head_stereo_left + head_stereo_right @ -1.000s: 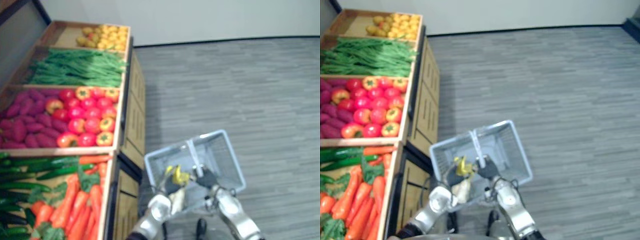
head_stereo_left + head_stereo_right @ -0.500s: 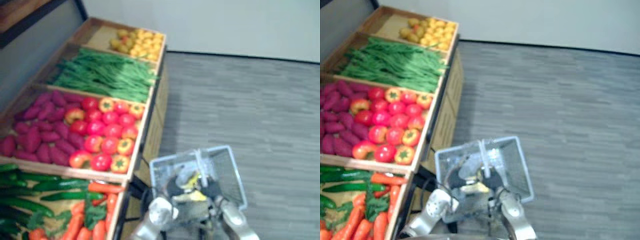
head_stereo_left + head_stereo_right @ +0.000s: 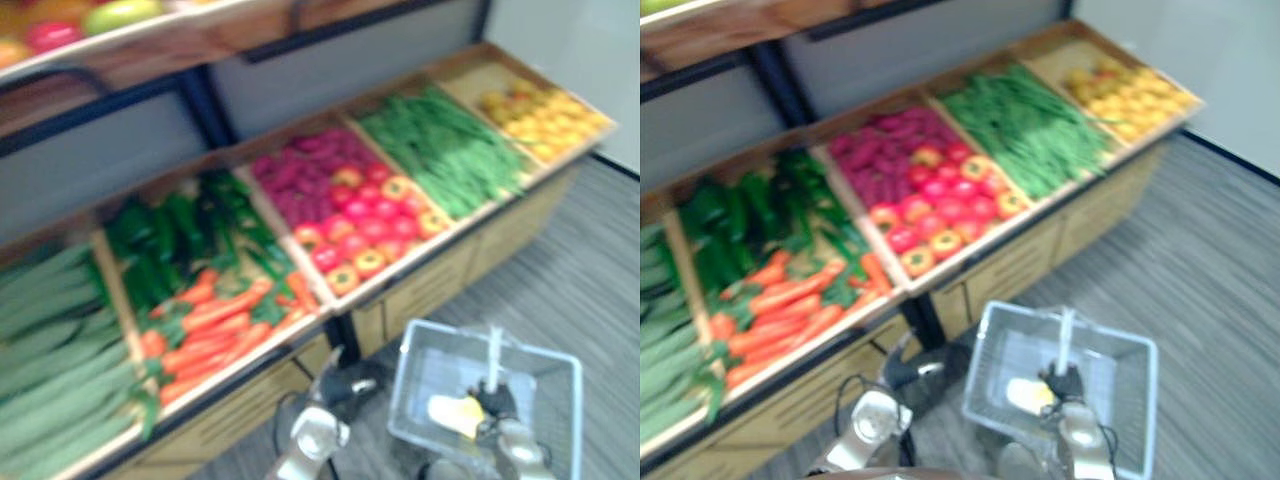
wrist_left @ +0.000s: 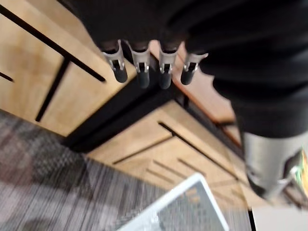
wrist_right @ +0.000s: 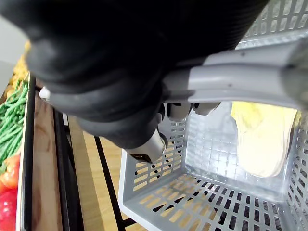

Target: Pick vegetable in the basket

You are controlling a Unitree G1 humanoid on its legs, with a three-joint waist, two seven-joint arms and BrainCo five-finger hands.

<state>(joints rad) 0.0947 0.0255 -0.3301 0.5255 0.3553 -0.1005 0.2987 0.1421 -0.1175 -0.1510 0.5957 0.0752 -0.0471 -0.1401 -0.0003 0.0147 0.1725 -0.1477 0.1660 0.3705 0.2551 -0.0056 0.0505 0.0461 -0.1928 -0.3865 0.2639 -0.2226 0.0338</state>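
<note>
You have the bench (image 3: 440,280) spread wide beyond the basket (image 3: 980,360), its wooden front facing you. Grey striped floor (image 3: 560,260) shows to the right of the basket.

Now the bins. Red and orange round vegetables (image 3: 370,220) sit just beyond the basket, with purple ones (image 3: 295,175) behind them. Green beans (image 3: 440,150) lie farther beyond the basket and yellow produce (image 3: 540,105) is farthest of all. Off to the basket's left are carrots (image 3: 220,320), with dark cucumbers (image 3: 170,240) behind those.

The basket itself is pale grey mesh with its handle (image 5: 231,82) upright across the middle.

Your right hand (image 3: 1063,382) is at the top of the basket, fingers wrapped tight round that handle. Your left hand (image 3: 345,385) hangs just left of the basket, apart from it and in front of the bench's wooden panels. Its fingers (image 4: 139,72) are straight in a row and it carries nothing.

And the yellow vegetable (image 5: 262,139) lies inside the basket on the mesh bottom, below the handle and beside your right hand.
</note>
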